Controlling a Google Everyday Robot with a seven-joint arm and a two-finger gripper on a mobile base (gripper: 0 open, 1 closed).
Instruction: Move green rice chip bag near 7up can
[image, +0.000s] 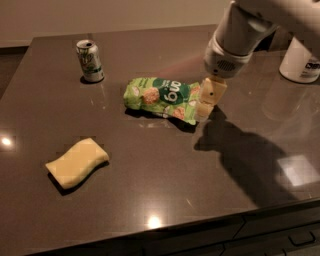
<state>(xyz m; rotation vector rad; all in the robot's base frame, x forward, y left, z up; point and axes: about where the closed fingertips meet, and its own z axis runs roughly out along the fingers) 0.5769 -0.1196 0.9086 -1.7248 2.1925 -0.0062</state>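
The green rice chip bag (162, 97) lies flat near the middle of the dark table (165, 200), its dark green logo facing up. The 7up can (90, 61) stands upright at the back left, well apart from the bag. My gripper (206, 102) hangs from the white arm at the bag's right end, just above or touching that end.
A pale yellow sponge (77, 162) lies at the front left. A white container (300, 62) stands at the back right edge. The table's front edge runs along the bottom, with drawers below it.
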